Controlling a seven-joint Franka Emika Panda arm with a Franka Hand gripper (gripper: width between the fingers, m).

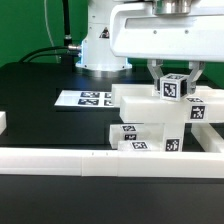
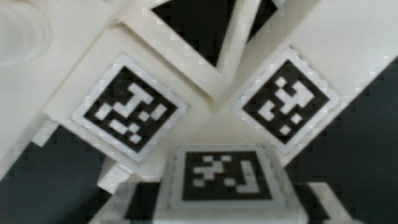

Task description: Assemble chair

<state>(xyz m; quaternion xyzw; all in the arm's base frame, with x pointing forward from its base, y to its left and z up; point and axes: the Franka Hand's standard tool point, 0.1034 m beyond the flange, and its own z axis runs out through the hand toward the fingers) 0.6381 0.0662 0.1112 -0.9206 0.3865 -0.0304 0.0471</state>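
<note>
Robotics lab test rig. Green backdrop [image 1: 30, 25] fills the upper left of the exterior view, with a black matte surface [image 1: 40, 100] below it. A white robot arm base [image 1: 100, 45] stands at top centre, black cables [image 1: 64, 20] beside it. Marker board [image 1: 88, 98] mid-frame, white border rail [image 1: 60, 158] along the bottom, square-tagged chair parts [image 1: 150, 135] at right.

The blocky white plastic chair post [image 1: 176, 88] wears black-and-white pixel-patterned square tags [image 2: 290, 97]. The flat tabletop [image 1: 40, 100] is black. The backdrop [image 1: 25, 25] is green.
</note>
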